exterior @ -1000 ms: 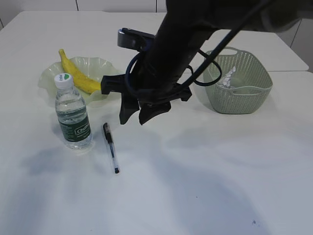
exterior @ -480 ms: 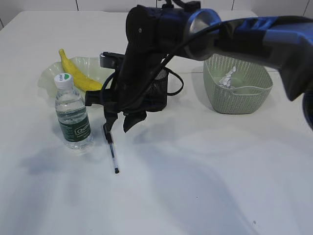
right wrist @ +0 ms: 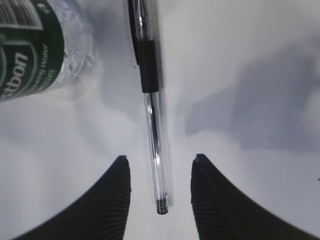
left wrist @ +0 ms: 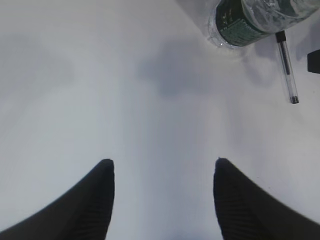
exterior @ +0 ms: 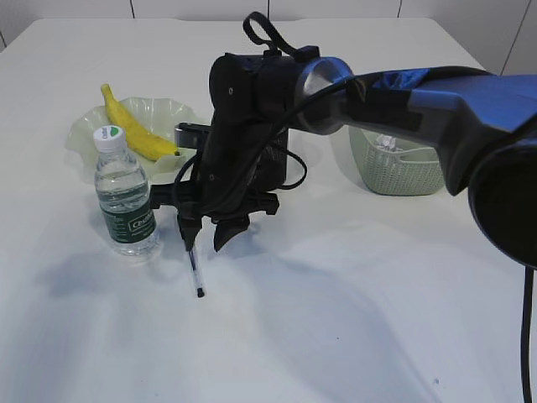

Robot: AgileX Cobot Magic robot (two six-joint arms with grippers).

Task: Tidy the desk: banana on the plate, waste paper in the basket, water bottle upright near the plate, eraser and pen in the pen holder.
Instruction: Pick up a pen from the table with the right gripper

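Yellow banana (exterior: 134,128) lay on the plate (exterior: 84,126), the water bottle (exterior: 124,193) stood upright in front, and the pen (exterior: 194,267) lay flat on the table (exterior: 352,319) beside it. Right gripper (exterior: 206,233) hung over the pen, fingers apart on both sides; left gripper (left wrist: 162,172) was open too

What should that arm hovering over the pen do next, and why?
Probably lower a little and close. The right gripper is open with the pen lying between its fingers, lengthwise along the gap, still flat on the table. The pen is not yet in the pen holder.
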